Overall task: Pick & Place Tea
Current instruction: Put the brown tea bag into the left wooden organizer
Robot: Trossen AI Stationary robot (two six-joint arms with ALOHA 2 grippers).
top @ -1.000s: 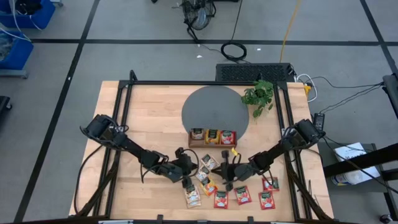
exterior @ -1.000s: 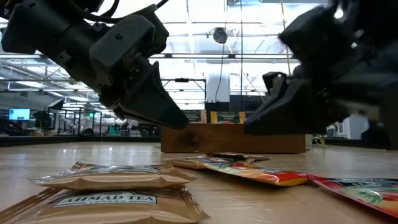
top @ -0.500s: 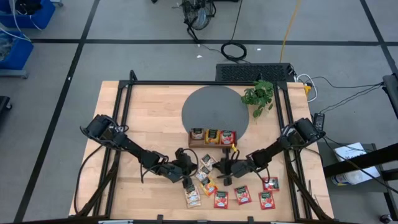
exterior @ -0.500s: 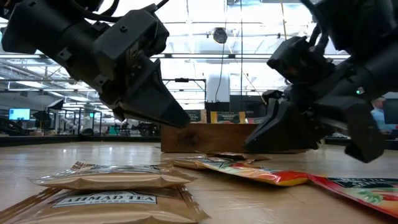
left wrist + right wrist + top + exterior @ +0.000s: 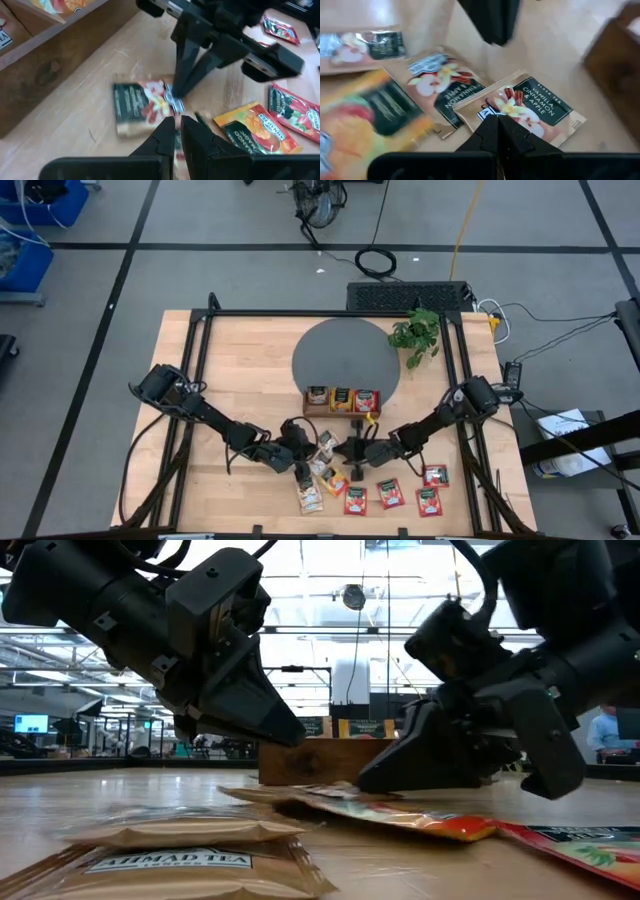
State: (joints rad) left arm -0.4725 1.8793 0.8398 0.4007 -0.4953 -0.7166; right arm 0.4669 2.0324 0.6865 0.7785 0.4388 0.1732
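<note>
— Fingers on the right gripper [image 5: 352, 452] are pressed shut, tips laid on a beige-green sachet [image 5: 527, 107] at six o'clock of the wooden tray [image 5: 341, 411].
— And the left gripper [image 5: 306, 471]?
— Nearly closed, nothing seen held; the same sachet [image 5: 142, 102] is faced, other tea sachets [image 5: 388, 493] spread toward five o'clock.
</note>
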